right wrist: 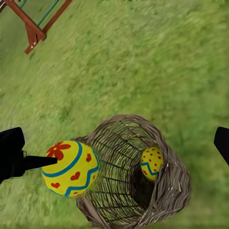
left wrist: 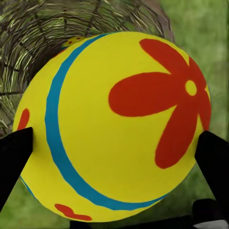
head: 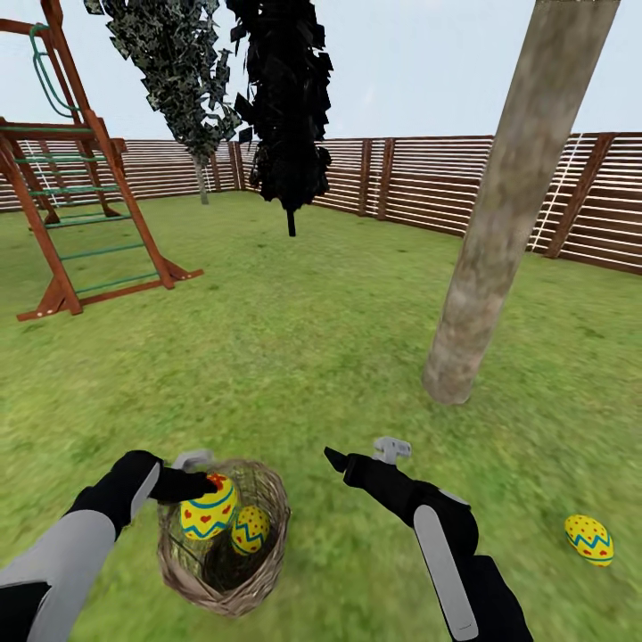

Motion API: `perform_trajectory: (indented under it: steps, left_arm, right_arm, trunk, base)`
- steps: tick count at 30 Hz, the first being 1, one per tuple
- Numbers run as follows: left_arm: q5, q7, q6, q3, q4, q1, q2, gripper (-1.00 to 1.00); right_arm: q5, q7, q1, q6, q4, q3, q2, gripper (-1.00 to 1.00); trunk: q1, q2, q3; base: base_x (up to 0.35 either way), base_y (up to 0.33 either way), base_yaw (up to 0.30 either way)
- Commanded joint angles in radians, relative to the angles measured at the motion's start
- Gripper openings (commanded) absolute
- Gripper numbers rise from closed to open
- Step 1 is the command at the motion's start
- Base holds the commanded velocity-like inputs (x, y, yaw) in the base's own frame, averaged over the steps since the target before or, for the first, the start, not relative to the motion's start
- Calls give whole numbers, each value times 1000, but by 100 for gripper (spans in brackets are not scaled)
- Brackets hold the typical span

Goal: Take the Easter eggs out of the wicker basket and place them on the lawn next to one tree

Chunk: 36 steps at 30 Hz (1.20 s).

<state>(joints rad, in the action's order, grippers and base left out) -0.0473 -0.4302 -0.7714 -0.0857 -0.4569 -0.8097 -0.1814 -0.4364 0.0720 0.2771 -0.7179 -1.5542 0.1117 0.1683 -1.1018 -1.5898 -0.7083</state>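
Lawn (head: pixel 294 357) fills frame; tree (head: pixel 499 223) trunk right of centre. Wicker basket (head: pixel 227 544) at lower left, loose twigs, likely light, tips easily. Left hand (head: pixel 198 480) pinches raised egg (head: pixel 209 510) across its middle at basket rim; shell looks smooth, rigid, probably slippery. Second egg (head: pixel 251 530) inside basket. Third egg (head: pixel 588 539) on grass, lower right. Right hand (head: pixel 361 453) spread, empty.

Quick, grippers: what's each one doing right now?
Left gripper: shut on an egg above the basket.
Right gripper: open, empty.
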Motion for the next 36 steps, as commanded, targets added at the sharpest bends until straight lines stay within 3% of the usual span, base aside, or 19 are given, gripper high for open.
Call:
perform_trajectory:
  steps: [1, 5, 9, 12, 19, 27, 31, 36]
  left_arm:
    - [-3, -38, -13, -8, -6, 0, -13, -100]
    - [-3, -158, -17, -62, -9, 0, -69, -100]
    - [2, -285, -17, -158, -11, 0, -130, -100]
    - [1, -351, -17, -180, -20, 0, -149, -100]
    - [0, -508, -19, -186, -31, 0, -199, -100]
    - [1, -525, -19, -188, -31, 0, -207, -100]
    - [1, -525, -15, -223, -31, 0, -206, -100]
    - [1, -525, -14, -228, -31, 0, -206, -100]
  right_arm:
    - [4, 5, 1, -5, -1, -1, 0, 100]
    - [4, 5, 1, -5, -1, -2, 0, 100]
    - [4, 5, 1, -5, -1, -3, 0, 100]
    - [4, 5, 1, -5, -1, -5, 0, 100]
    - [4, 6, 1, -5, 0, -9, 0, 100]
    - [4, 8, 1, -5, 0, -9, 1, 100]
    - [4, 9, 1, -5, 0, -10, 1, 100]
    - [4, 8, 1, 10, 0, -10, 0, 100]
  trunk:
    - [4, 7, 2]
    - [19, 35, 15]
    - [35, 63, 27]
    - [46, 84, 37]
    - [73, 133, 62]
    - [104, 189, 96]
    - [119, 217, 114]
    - [138, 252, 136]
  base:
    - [0, 0, 0]
    - [0, 0, 0]
    - [0, 0, 0]
    - [0, 0, 0]
    - [-193, 0, -65]
    - [-134, 0, -199]
    - [-111, 0, -202]
    - [-111, 0, -202]
